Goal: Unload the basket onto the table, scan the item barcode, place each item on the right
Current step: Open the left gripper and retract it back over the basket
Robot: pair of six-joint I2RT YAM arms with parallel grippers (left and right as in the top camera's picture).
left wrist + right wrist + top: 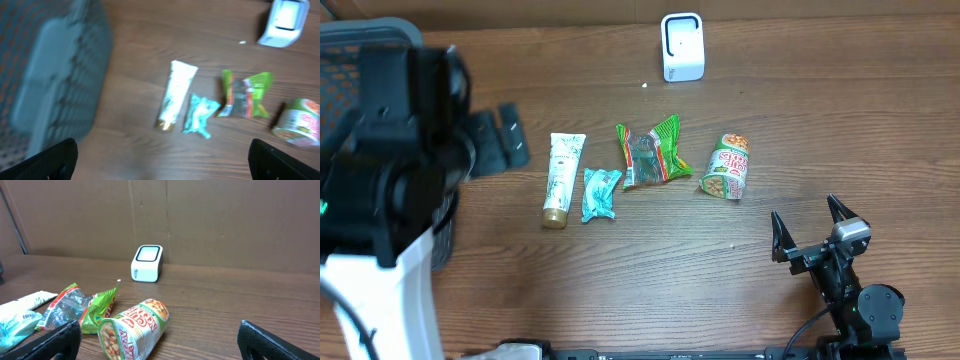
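The wooden table (620, 280) bears a white scanner (682, 46) at the back and, in a row, a tube (561, 178), teal packet (600, 193), green packet (653, 153) and a noodle cup (729, 167) on its side.

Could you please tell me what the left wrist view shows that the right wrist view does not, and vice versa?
Only the left wrist view: the grey mesh basket on the left, and the white tube seen whole, down to its gold cap. Only the right wrist view: the cardboard wall behind the table, and the noodle cup seen whole, lying on its side. Both: the white scanner, the green packet, part of the cup, the tube and the teal packet.
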